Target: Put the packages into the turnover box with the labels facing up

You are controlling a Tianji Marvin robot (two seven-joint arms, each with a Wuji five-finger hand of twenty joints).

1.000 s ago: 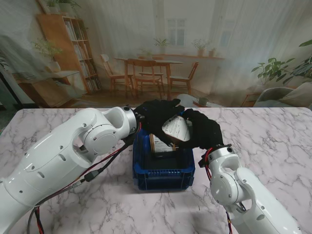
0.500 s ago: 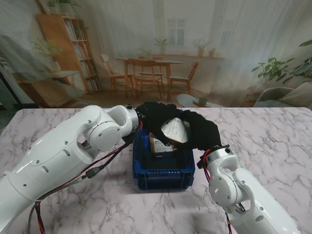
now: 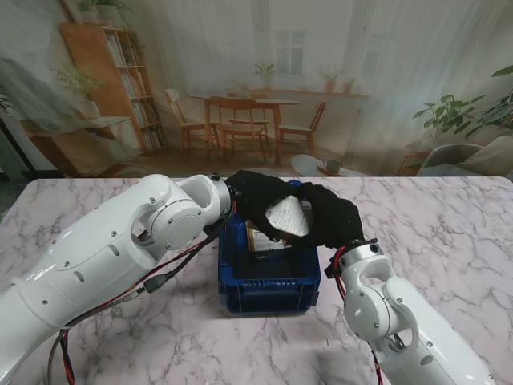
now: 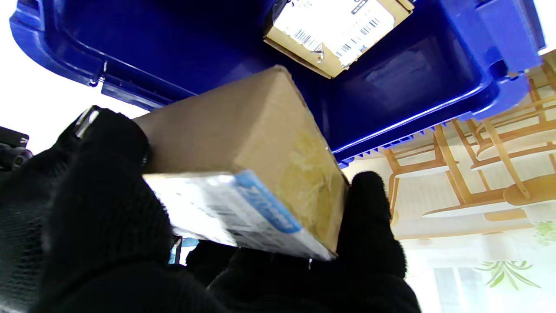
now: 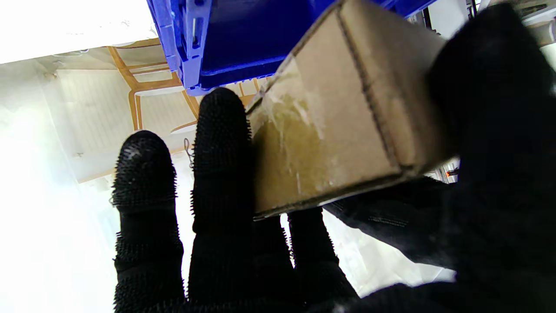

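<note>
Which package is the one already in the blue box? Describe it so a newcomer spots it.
Find the blue turnover box at the middle of the marble table. Flat on its floor lies a brown package with a white barcode label facing up. The other package is held above the box by both robot hands.

Matt brown cardboard package (image 4: 260, 130), glossy blue plastic turnover box (image 3: 268, 290), seemingly knitted black hand (image 5: 226, 182) gloves, polished marble-look table (image 3: 449, 216)

Left hand (image 3: 255, 195) and right hand (image 3: 330, 216) together, fingers (image 5: 221, 143) curled, gripping
</note>
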